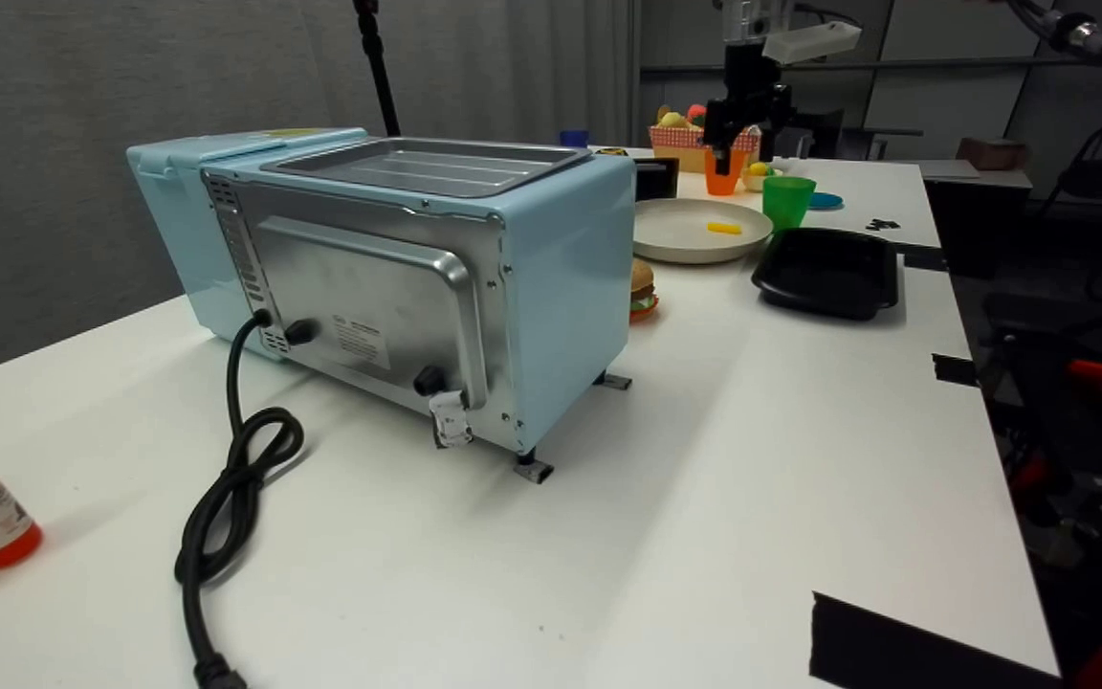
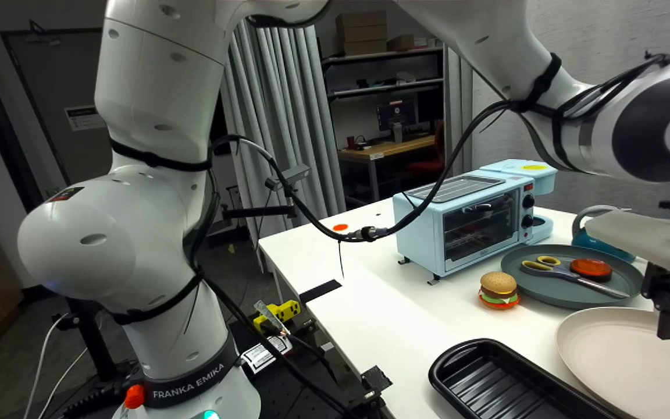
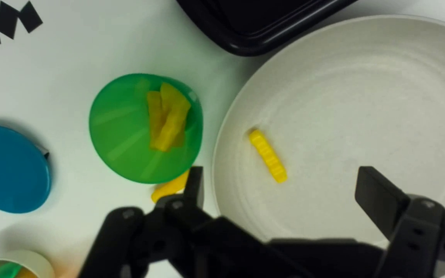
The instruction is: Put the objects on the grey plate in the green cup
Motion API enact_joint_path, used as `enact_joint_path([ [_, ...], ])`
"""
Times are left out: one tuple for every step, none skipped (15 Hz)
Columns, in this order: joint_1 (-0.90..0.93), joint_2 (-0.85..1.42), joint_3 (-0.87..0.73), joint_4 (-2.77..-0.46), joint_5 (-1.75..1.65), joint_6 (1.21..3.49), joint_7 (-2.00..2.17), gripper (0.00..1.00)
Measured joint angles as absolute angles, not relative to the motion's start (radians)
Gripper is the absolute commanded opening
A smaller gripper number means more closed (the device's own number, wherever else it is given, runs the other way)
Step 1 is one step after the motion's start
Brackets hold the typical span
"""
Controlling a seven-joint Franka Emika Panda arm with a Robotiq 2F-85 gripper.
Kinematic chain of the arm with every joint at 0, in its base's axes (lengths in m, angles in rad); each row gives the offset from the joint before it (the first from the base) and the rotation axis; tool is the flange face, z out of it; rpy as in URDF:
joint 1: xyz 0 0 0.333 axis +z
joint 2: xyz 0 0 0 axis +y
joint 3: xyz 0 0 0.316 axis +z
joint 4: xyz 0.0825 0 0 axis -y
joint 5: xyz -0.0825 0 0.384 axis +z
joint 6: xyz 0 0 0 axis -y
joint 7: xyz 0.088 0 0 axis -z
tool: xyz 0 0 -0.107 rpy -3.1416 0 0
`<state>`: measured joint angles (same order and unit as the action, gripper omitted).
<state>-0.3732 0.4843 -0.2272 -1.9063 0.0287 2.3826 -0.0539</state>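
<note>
Just ahead of the gap between the jaws lies a yellow stick point(image 3: 267, 155), flat on the plate point(image 3: 357, 100) and touched by neither jaw in the wrist view. The jaws stand wide apart with nothing seen between them, so nothing is in hand. Off past the jaw on that view's left, just beside the plate's rim, stands the cup point(image 3: 128, 135), upright, with a few sticks point(image 3: 174, 119) inside; they overlap, and I cannot give a sure count. By the look of it most of the job is done: a single stick shows on the plate, and moving it over is what the task leaves. One doubt hangs over that. Partly hidden by the cup's lip, close by that same jaw in the view, a stray point(image 3: 169, 188) of the same yellow lies outside the cup, on the bench point(image 3: 68, 69) as far as I can tell. Being off the plate it may not strictly count, though I would judge that it belongs with the others. Next, the jaws should come down over the plate's stick, pinch it across its narrow side, and carry it to the cup
</note>
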Motion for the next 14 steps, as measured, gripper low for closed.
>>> enact_joint_path([
  [-0.371, 0.485, -0.218, -1.902, 0.029, 2.371, -0.066, 1.00],
  [-0.370, 0.488, -0.209, -1.898, 0.029, 2.358, -0.082, 1.00],
  [-0.370, 0.491, -0.204, -1.894, 0.029, 2.347, -0.100, 1.00],
  [-0.370, 0.496, -0.202, -1.892, 0.028, 2.341, -0.118, 1.00],
  [-0.371, 0.502, -0.202, -1.891, 0.026, 2.341, -0.136, 1.00],
  [-0.371, 0.510, -0.202, -1.889, 0.024, 2.341, -0.155, 1.00],
  [-0.372, 0.520, -0.203, -1.887, 0.021, 2.341, -0.172, 1.00],
  [-0.374, 0.529, -0.203, -1.883, 0.018, 2.341, -0.185, 1.00],
  [-0.375, 0.539, -0.203, -1.876, 0.013, 2.341, -0.196, 1.00],
  [-0.376, 0.550, -0.203, -1.868, 0.008, 2.341, -0.203, 1.00],
  [-0.376, 0.560, -0.203, -1.859, 0.006, 2.341, -0.210, 1.00],
  [-0.377, 0.570, -0.203, -1.849, 0.004, 2.341, -0.216, 1.00],
  [-0.377, 0.580, -0.203, -1.839, 0.003, 2.341, -0.221, 1.00],
  [-0.377, 0.590, -0.202, -1.827, 0.002, 2.341, -0.226, 1.00],
])
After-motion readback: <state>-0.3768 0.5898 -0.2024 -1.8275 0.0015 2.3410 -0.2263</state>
